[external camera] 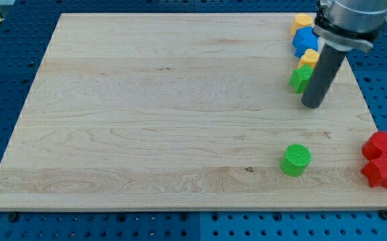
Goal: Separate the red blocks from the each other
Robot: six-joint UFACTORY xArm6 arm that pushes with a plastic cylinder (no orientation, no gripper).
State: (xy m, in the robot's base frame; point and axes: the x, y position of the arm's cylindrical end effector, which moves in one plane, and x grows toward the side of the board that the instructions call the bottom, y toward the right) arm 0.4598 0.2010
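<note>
Two red blocks touch each other at the view's bottom right, hanging over the board's right edge: a round red block (379, 144) above and a star-like red block (382, 171) below it. My tip (312, 104) rests on the board up and to the left of them, well apart from both. It stands just right of a green block (300, 79).
A green cylinder (295, 160) stands at the lower right of the wooden board (153, 114). A cluster at the top right holds a yellow block (303, 22), a blue block (305, 41) and a second yellow block (308, 59). Blue pegboard surrounds the board.
</note>
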